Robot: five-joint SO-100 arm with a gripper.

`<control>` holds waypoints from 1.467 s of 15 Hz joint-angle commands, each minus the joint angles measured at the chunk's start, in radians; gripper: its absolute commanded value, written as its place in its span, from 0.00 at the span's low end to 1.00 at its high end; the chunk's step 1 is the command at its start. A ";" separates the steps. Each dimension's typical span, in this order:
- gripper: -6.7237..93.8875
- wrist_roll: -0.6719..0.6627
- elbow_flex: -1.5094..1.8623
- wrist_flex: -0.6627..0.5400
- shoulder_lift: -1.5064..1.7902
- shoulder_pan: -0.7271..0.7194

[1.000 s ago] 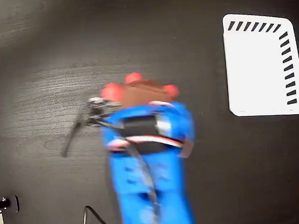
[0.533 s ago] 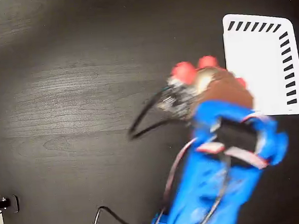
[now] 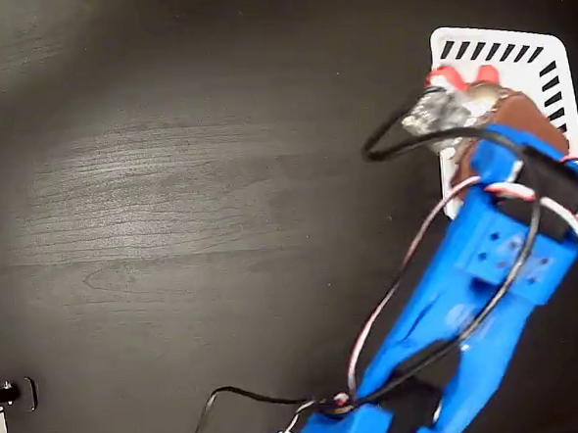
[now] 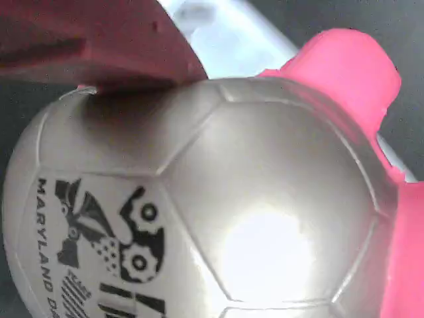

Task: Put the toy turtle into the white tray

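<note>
Hand (image 3: 478, 102) is pinching the toy turtle (image 4: 199, 205), holding it above the white tray (image 3: 539, 54) at the desk's (image 3: 169, 185) two o'clock, likely to release inside.

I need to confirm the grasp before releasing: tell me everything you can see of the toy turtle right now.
The toy turtle fills the wrist view: a shiny, pale gold-grey domed shell moulded in soccer-ball panels, with a black printed logo and lettering at lower left, and glossy red-pink limbs at upper right. It looks like hard plastic. A dark red gripper finger presses on its upper left. In the fixed view only its red parts and a bit of its shell show, over the slotted end of the white plastic tray, the blue arm hiding the rest.
</note>
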 commanded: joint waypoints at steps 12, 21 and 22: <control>0.06 -0.049 -0.410 -0.002 -0.360 0.097; 0.16 -0.089 -0.448 -0.032 -0.423 0.140; 0.27 -0.095 -0.448 -0.031 -0.426 0.137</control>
